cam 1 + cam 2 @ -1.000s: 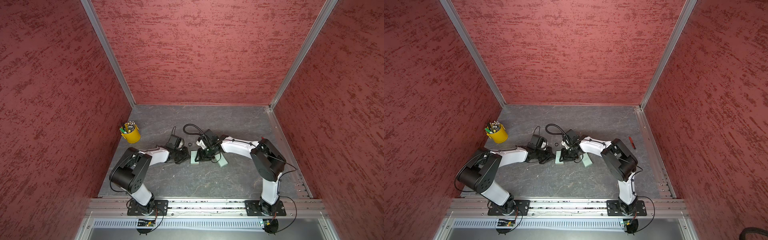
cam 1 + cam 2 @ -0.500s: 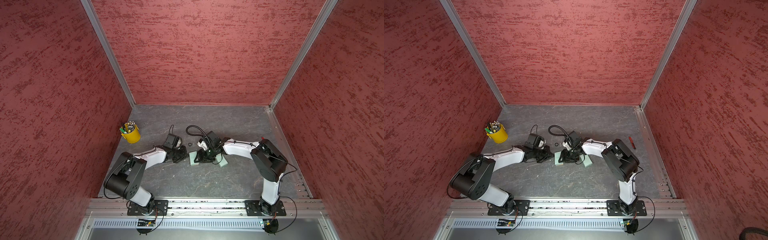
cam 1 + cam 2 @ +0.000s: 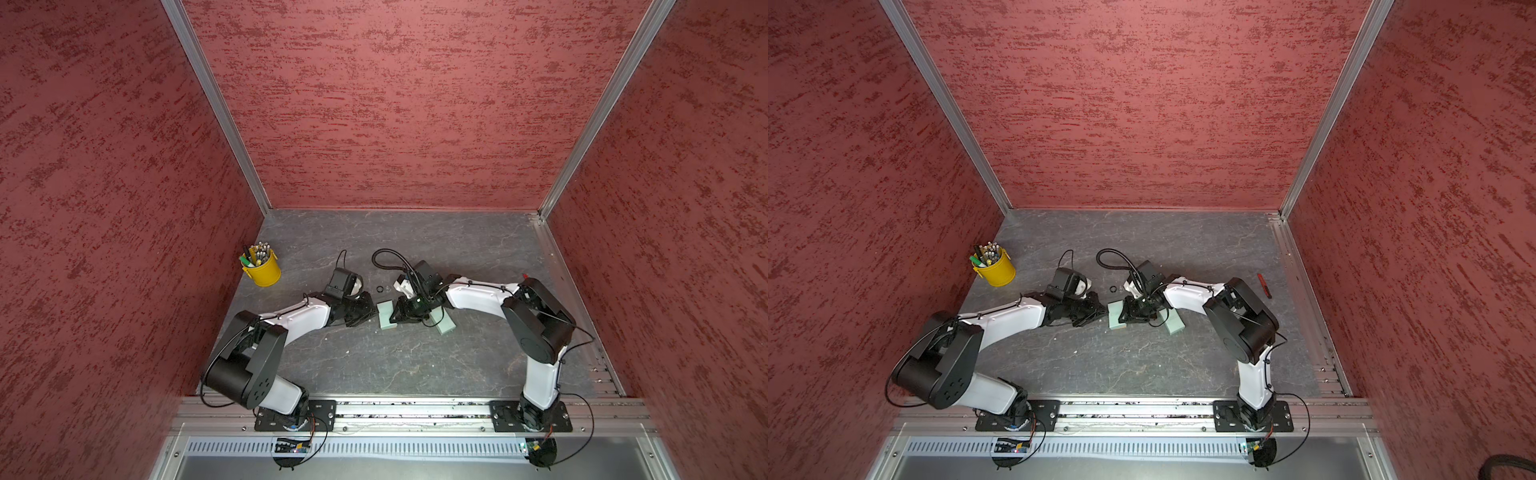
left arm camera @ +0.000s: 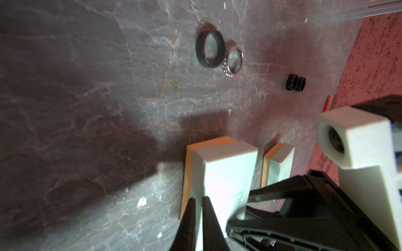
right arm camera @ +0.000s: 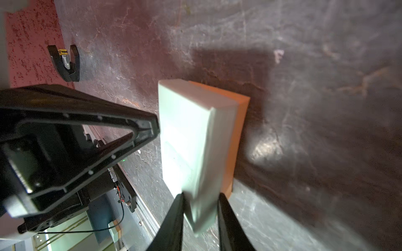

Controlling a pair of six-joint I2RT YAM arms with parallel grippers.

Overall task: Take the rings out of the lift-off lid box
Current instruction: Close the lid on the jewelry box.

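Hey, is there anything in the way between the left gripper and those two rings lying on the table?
Partly. In the left wrist view the mint-green box sits directly ahead of the left gripper. The rings lie on bare table past its far end, uncovered.

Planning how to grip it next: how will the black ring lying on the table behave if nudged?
The black ring lies flat on the table, so it will probably slide rather than roll. It looks rigid and light, and touches a silver ring, which would likely shift too.
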